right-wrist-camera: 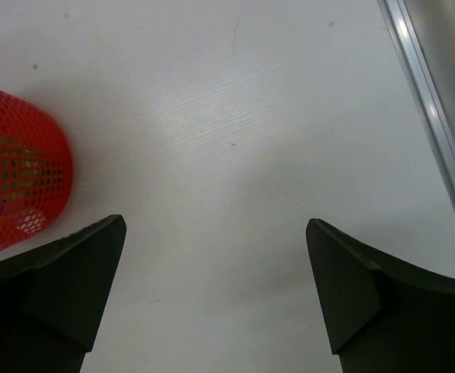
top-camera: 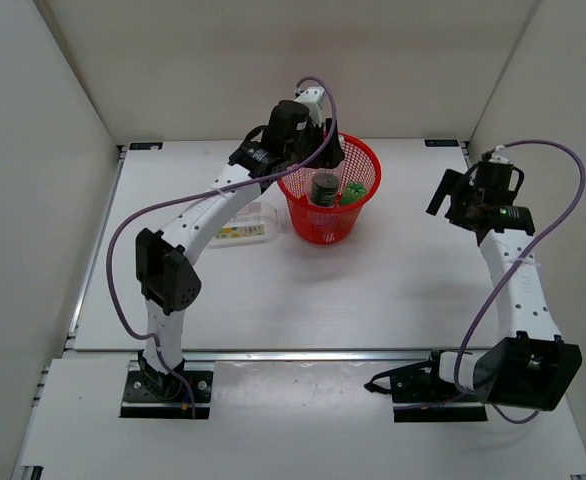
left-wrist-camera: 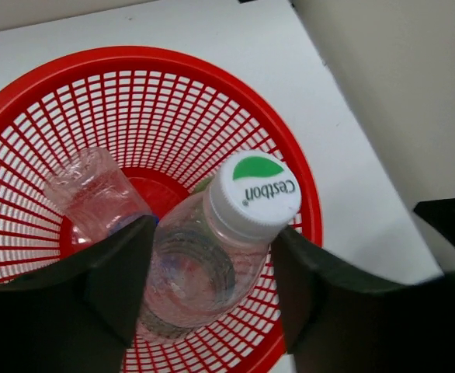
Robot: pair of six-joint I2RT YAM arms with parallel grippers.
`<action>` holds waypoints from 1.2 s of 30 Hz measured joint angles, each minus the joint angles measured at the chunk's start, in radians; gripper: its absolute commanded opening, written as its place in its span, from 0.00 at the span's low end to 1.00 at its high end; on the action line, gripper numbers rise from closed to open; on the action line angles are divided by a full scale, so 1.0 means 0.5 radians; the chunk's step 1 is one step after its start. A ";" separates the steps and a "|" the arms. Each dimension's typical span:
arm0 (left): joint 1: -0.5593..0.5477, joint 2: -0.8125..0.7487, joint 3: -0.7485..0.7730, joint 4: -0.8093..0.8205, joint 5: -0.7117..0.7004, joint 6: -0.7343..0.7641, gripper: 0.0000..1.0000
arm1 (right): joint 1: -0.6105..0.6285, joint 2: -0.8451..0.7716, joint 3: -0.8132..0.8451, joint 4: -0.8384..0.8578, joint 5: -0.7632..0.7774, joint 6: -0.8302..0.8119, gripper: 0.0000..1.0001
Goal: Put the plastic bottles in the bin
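Note:
The red mesh bin (top-camera: 358,160) stands at the back middle of the table. My left gripper (top-camera: 318,165) hangs over it, opening to let go of a small clear bottle (left-wrist-camera: 200,272) with a white cap, between the fingers (left-wrist-camera: 111,272) above the bin's inside (left-wrist-camera: 173,101). A crumpled clear bottle (left-wrist-camera: 95,190) lies in the bin, and a green bottle (top-camera: 351,195) lies beside it. The larger squarish clear bottle (top-camera: 245,231) lies on the table left of the bin, partly behind my left arm. My right gripper (top-camera: 451,195) is open and empty over bare table (right-wrist-camera: 216,287), right of the bin (right-wrist-camera: 18,179).
White walls close in the table at the back and on both sides. A metal rail (right-wrist-camera: 433,116) runs along the right edge near my right gripper. My left arm (top-camera: 198,225) arches over the squarish bottle.

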 measured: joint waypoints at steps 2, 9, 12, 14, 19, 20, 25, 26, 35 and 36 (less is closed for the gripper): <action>0.000 -0.002 -0.001 -0.042 -0.008 0.036 0.99 | -0.017 -0.056 -0.093 0.024 -0.008 0.002 0.99; 0.012 -0.083 0.120 -0.297 -0.066 0.101 0.99 | -0.025 0.222 0.163 -0.150 0.182 -0.029 0.99; 0.039 -0.216 0.112 -0.428 -0.128 0.127 0.99 | -0.085 0.397 0.283 -0.225 0.187 -0.066 1.00; 0.095 -0.381 0.006 -0.472 -0.191 0.139 0.99 | -0.150 0.499 0.367 -0.294 0.136 -0.085 0.99; 0.483 -1.037 -0.608 -0.528 -0.289 0.133 0.99 | -0.188 0.694 0.626 -0.405 0.076 -0.169 0.99; 0.593 -1.164 -0.739 -0.536 -0.312 0.130 0.99 | -0.146 0.716 0.679 -0.412 0.062 -0.192 1.00; 0.983 -1.714 -1.341 -0.653 -0.574 0.084 0.99 | 0.214 0.780 1.022 -0.369 -0.015 -0.308 0.98; 0.985 -1.779 -1.436 -0.690 -0.606 0.064 0.98 | 0.315 0.799 1.120 -0.348 -0.024 -0.359 0.98; 1.199 -2.098 -2.074 -1.115 -0.807 -0.274 0.98 | 1.277 1.430 2.428 -0.151 -0.370 -0.765 0.98; 1.212 -2.123 -2.073 -1.140 -0.849 -0.301 0.98 | 1.347 1.482 2.461 -0.129 -0.407 -0.801 0.98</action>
